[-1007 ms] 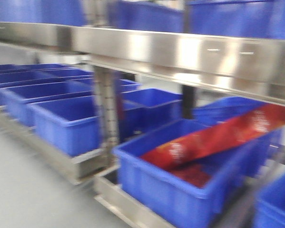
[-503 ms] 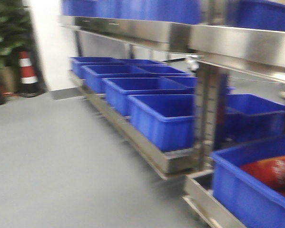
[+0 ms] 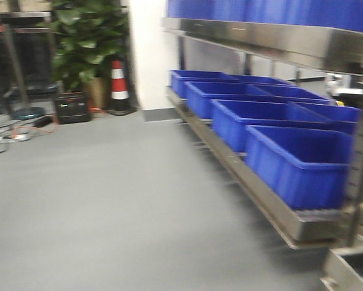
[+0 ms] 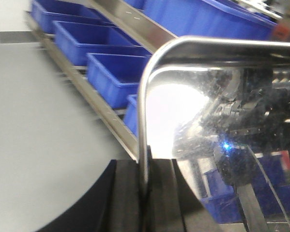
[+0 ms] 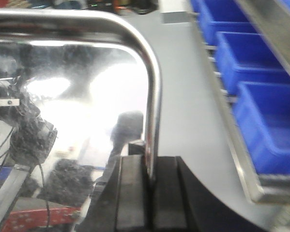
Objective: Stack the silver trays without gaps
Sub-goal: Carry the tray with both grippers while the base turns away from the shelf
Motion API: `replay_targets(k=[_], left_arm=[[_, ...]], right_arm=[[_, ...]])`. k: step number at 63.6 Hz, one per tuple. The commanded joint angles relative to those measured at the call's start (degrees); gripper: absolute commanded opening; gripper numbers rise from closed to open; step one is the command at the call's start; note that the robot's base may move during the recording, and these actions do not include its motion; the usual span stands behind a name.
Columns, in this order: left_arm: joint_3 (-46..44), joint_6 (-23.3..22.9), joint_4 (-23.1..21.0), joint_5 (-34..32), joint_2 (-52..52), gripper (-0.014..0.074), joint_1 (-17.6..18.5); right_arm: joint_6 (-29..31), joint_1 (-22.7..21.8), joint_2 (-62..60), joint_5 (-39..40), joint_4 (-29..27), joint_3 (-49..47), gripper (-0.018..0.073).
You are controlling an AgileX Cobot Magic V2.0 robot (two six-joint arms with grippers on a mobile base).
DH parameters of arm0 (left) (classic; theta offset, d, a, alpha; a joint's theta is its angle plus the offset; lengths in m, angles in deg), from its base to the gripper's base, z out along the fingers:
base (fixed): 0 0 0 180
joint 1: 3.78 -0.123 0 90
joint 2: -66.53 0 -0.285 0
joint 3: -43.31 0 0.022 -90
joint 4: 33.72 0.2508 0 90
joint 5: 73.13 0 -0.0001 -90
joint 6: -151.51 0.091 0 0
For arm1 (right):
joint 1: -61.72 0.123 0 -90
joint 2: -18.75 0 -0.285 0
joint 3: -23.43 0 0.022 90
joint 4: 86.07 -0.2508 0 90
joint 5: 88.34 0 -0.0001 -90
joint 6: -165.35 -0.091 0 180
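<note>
In the left wrist view a mirror-shiny silver tray (image 4: 193,106) stands on edge, its rolled rim running down between the black fingers of my left gripper (image 4: 145,193), which is shut on that rim. The right wrist view shows a silver tray (image 5: 86,96) held the same way, its right rim pinched in my right gripper (image 5: 149,186). Each polished face reflects arm parts and cables. Whether both views show one tray I cannot tell. The front view shows neither tray nor grippers.
A steel rack (image 3: 272,206) runs along the right with a row of blue crates (image 3: 296,163) on its low shelf and more above. Grey floor (image 3: 108,200) spreads to the left. At the back stand a traffic cone (image 3: 118,85), a plant (image 3: 84,42) and a black box (image 3: 72,109) with cables.
The front view has swung left: the rack and crates slid to the right, the crate with the red bag left the frame, and the floor, plant and cone came in.
</note>
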Motion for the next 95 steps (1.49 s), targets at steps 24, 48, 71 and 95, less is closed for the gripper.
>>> replay_targets(k=[24,48,71,95], left_arm=[[-0.7,0.0,-1.8,-1.6,-0.8,-0.0017,0.3],[-0.7,0.0,-1.8,-1.6,-0.8,-0.0017,0.3],[-0.7,0.0,-1.8,-1.6,-0.8,-0.0017,0.3],[-0.7,0.0,-1.8,-1.6,-0.8,-0.0017,0.3]], right_arm=[[0.6,0.3,-0.2,4.1,0.1,-0.6,-0.0059],[0.6,0.3,-0.2,4.1,0.1,-0.6,-0.0059],[0.6,0.3,-0.2,4.1,0.1,-0.6,-0.0059],[0.6,0.3,-0.2,4.4,0.1,-0.6,-0.0059]])
